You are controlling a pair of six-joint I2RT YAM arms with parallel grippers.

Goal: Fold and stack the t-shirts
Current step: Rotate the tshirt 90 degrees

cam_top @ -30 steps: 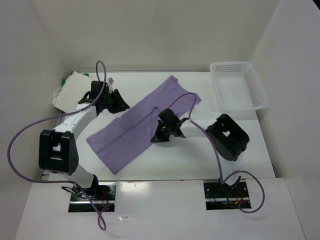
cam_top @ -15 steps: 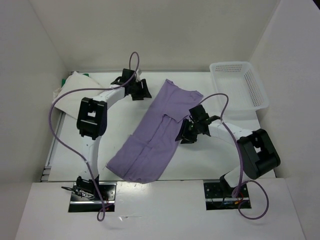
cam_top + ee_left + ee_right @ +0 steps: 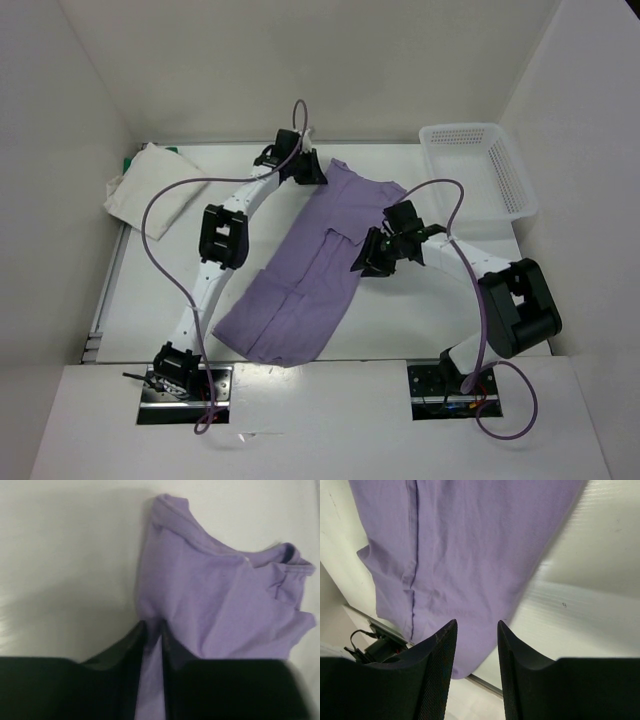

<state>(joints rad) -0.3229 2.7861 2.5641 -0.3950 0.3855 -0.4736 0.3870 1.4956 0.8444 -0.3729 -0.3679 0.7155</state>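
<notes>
The lavender t-shirt [image 3: 310,270] lies spread on a slant across the middle of the white table. Its collar end points to the far right and its hem to the near left. My left gripper [image 3: 318,174] is at the shirt's far left corner. In the left wrist view its jaws [image 3: 152,630] are shut on a fold of that purple cloth [image 3: 220,595]. My right gripper [image 3: 368,258] hovers at the shirt's right edge. It is open [image 3: 476,625] over the cloth [image 3: 465,545], holding nothing. A white t-shirt [image 3: 150,190] lies crumpled at the far left, with a bit of green cloth [image 3: 130,163] showing behind it.
A white perforated basket [image 3: 470,130] stands at the far right corner. White walls close in the table on three sides. Purple cables loop off both arms. The table's near edge and the arm bases lie below the shirt's hem.
The left arm has swung from the left side to the shirt's far corner and closed on it. The right gripper has opened. The shirt has turned and slid toward the near edge.
</notes>
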